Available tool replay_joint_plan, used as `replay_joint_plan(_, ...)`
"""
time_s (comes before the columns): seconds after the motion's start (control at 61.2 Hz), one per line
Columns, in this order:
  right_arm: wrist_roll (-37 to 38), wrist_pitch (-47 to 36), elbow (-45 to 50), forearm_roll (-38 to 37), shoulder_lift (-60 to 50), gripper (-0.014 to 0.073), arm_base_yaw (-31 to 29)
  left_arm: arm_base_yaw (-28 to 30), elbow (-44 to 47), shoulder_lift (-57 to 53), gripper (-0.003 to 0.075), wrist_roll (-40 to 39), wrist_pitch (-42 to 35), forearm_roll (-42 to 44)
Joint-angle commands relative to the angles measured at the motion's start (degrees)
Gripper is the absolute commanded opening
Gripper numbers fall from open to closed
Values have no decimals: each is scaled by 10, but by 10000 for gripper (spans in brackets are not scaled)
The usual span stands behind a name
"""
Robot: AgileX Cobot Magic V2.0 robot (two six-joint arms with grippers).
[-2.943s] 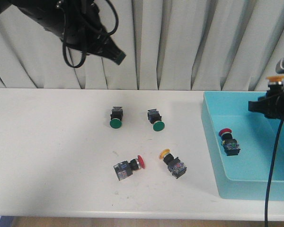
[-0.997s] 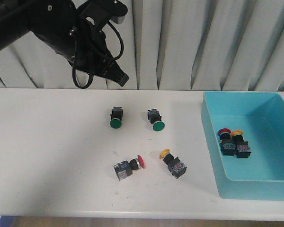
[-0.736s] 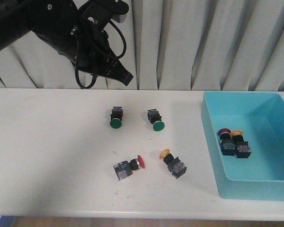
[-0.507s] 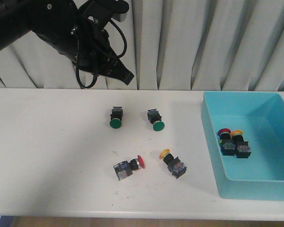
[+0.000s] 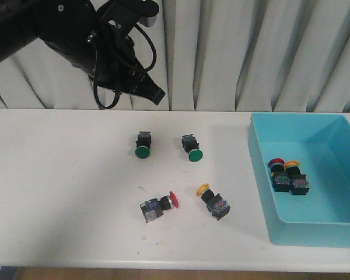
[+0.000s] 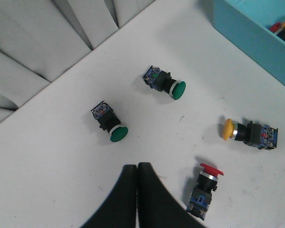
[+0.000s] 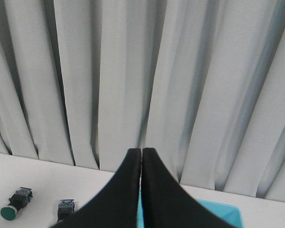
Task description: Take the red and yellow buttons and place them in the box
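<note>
A red button (image 5: 158,205) and a yellow button (image 5: 213,201) lie on their sides on the white table near its front; both show in the left wrist view, red (image 6: 206,186) and yellow (image 6: 247,132). A red button (image 5: 278,174) and a yellow button (image 5: 296,178) lie side by side in the turquoise box (image 5: 262,175) at the right. My left gripper (image 5: 154,93) is shut and empty, held high above the back left of the table; in its wrist view (image 6: 137,166) the jaws meet. My right gripper (image 7: 141,151) is shut and empty, out of the front view.
Two green-capped buttons lie at mid-table, one (image 5: 142,144) left of the other (image 5: 192,148); both show in the left wrist view (image 6: 109,123) (image 6: 165,83). A pleated grey curtain hangs behind the table. The box corner (image 6: 256,33) shows in the left wrist view.
The right arm, which held a yellow button over the box, has left the front view; that button now lies in the box. The left arm has lowered and shifted slightly right.
</note>
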Motion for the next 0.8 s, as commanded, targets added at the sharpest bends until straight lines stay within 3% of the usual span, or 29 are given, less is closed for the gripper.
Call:
replay_joint_plan(0.0, -5, -44, -16, 6, -6, -8, 1, -2, -13, -26, -7, -6, -27, 0)
replay_joint_plan(0.213, -5, -44, -16, 6, -6, -8, 1, 0, -9, -40, -7, 7, -31, 35)
replay_joint_plan(0.327, -5, -44, -16, 6, -7, -8, 1, 0, 52, -105, -7, 16, -62, 78)
replay_joint_plan(0.441, -5, -44, -16, 6, -7, -8, 1, 16, 180, -202, -7, 4, -159, 88)
replay_joint_plan(0.638, -5, -44, -16, 6, -6, -8, 1, 108, 492, -404, -7, -36, -383, 18)
replay_joint_plan(0.785, -5, -44, -16, 6, -6, -8, 1, 169, 714, -576, -7, -36, -478, -6)
